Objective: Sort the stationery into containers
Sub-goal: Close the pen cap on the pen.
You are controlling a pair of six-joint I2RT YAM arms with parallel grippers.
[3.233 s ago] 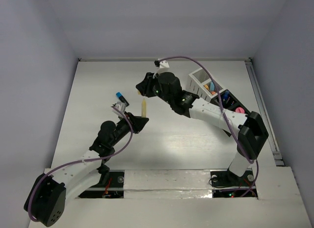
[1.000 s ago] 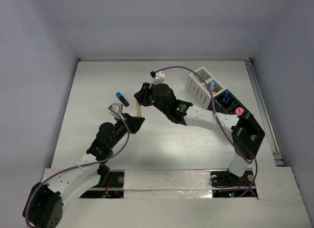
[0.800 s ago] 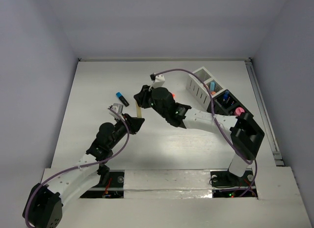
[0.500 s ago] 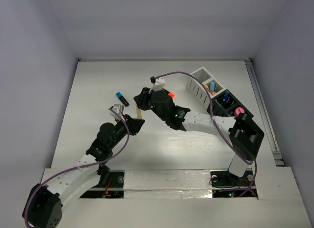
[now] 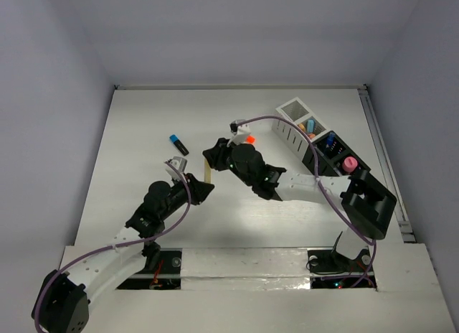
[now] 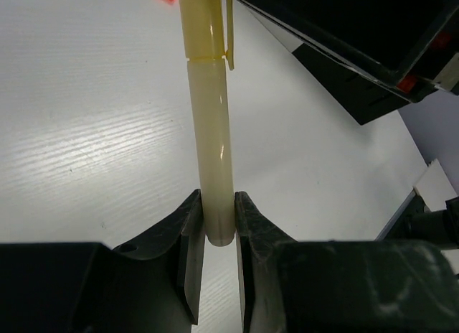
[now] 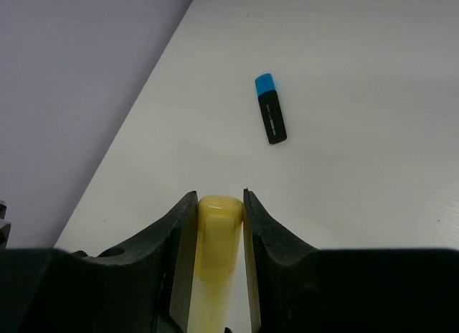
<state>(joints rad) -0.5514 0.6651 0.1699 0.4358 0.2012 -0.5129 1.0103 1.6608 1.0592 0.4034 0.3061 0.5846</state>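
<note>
Partway: several pieces already in the containers; yellow marker over mid-table, pinched at its base by left gripper and at its cap by right gripper; blue-capped marker and orange piece lie unsorted.

A pale yellow marker; black marker with blue cap; white slatted box; pink cylinder; white table.

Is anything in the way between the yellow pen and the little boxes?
Only a small orange item lies on the table between the pale yellow marker and the row of slatted boxes, probably low enough to pass over. Both left pincer and right pincer grip the marker.
</note>
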